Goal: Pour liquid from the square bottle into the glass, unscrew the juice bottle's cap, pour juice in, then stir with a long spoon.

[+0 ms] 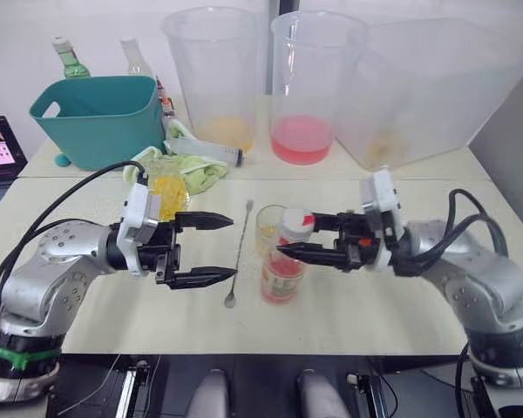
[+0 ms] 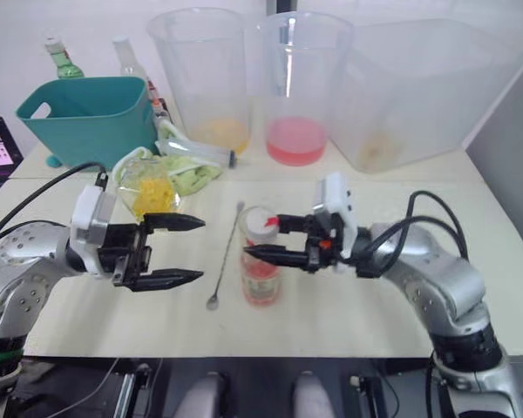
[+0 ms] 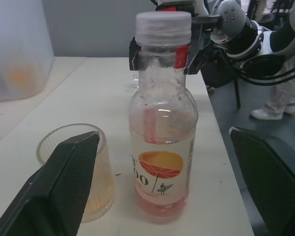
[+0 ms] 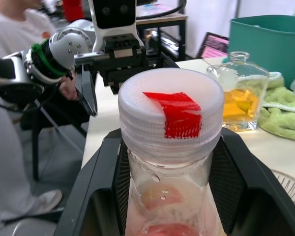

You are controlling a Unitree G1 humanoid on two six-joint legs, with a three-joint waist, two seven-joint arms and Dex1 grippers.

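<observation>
— We are looking down at a pale cream table [image 1: 349, 318] filling most of the frame, with a seam running across its upper half.

— A white wall [image 1: 17, 52] is closing off the upper left. Along the top edge we are seeing a teal tub [image 1: 100, 117], two big clear buckets [image 1: 213, 70] and a clear bin [image 1: 436, 87]. A laptop [image 1: 0, 148] is glowing at the far left. A grey panel [image 1: 514, 139] is standing at the right edge.
</observation>
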